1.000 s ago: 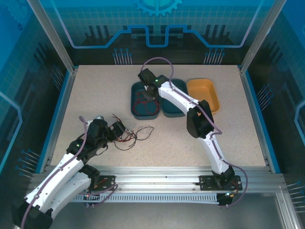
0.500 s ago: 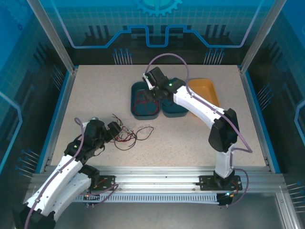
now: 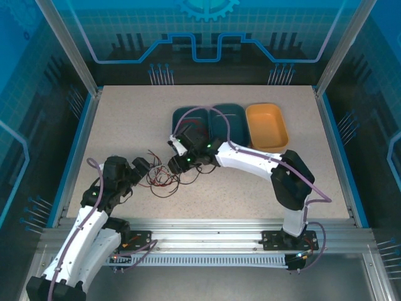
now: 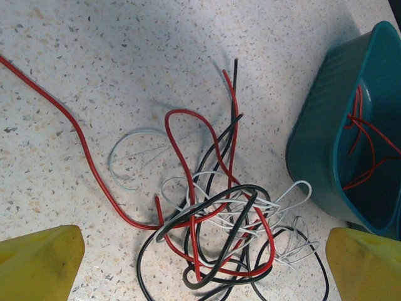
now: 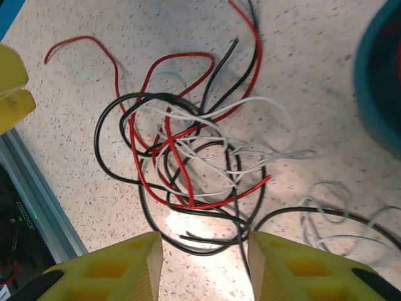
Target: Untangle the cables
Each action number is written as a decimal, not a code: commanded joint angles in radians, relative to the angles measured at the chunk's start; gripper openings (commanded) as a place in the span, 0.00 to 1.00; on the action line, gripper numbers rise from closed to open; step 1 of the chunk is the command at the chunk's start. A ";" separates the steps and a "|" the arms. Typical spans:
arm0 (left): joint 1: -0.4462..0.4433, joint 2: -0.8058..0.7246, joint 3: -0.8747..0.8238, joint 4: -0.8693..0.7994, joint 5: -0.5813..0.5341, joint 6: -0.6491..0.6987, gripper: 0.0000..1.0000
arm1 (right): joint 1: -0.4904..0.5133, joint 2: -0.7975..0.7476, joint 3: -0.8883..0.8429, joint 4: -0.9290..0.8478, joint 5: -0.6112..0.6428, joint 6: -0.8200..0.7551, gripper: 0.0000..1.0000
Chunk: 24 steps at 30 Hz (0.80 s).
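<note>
The cables point(image 3: 164, 182) lie in a red, white and black tangle on the speckled table, between my two grippers. In the left wrist view the tangle point(image 4: 219, 219) sits just ahead of my left gripper point(image 4: 200, 273), whose yellow fingers point(image 4: 37, 263) stand wide open and hold nothing. My right gripper point(image 5: 203, 269) hovers low over the tangle point(image 5: 188, 163), open, with a black loop running past its right finger point(image 5: 313, 269). From above, the left gripper point(image 3: 145, 168) is left of the pile and the right gripper point(image 3: 175, 162) at its upper right. More red cable point(image 4: 363, 150) lies inside the teal tray point(image 4: 326, 157).
Behind the pile stand a teal tray point(image 3: 177, 116), a second teal tray point(image 3: 232, 119) and an orange tray point(image 3: 266, 125). The right arm stretches across the table's middle in front of them. A metal rail point(image 3: 207, 235) runs along the near edge.
The right arm has swung from above the left teal tray down and toward me to the cable pile. The left gripper has drawn back slightly to the left, still open.
</note>
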 commanded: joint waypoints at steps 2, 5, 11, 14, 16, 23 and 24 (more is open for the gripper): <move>0.015 0.019 -0.007 -0.005 0.032 -0.007 0.99 | 0.030 0.060 0.028 0.006 -0.016 0.000 0.41; 0.016 0.033 -0.009 0.002 0.041 -0.010 0.99 | 0.033 0.097 0.059 -0.019 0.005 -0.012 0.40; 0.018 0.037 -0.021 0.011 0.049 -0.009 0.99 | 0.038 0.156 0.113 -0.043 0.008 -0.028 0.37; 0.018 0.034 -0.026 0.009 0.048 -0.009 0.99 | 0.044 0.177 0.137 -0.046 0.002 -0.030 0.37; 0.018 0.030 -0.027 0.009 0.051 -0.011 0.99 | 0.046 0.189 0.148 -0.046 -0.001 -0.029 0.36; 0.019 0.027 -0.035 0.015 0.055 -0.015 0.99 | 0.050 0.228 0.178 -0.043 -0.010 -0.021 0.35; 0.019 0.028 -0.035 0.016 0.057 -0.015 0.99 | 0.050 0.233 0.183 -0.042 -0.012 -0.021 0.34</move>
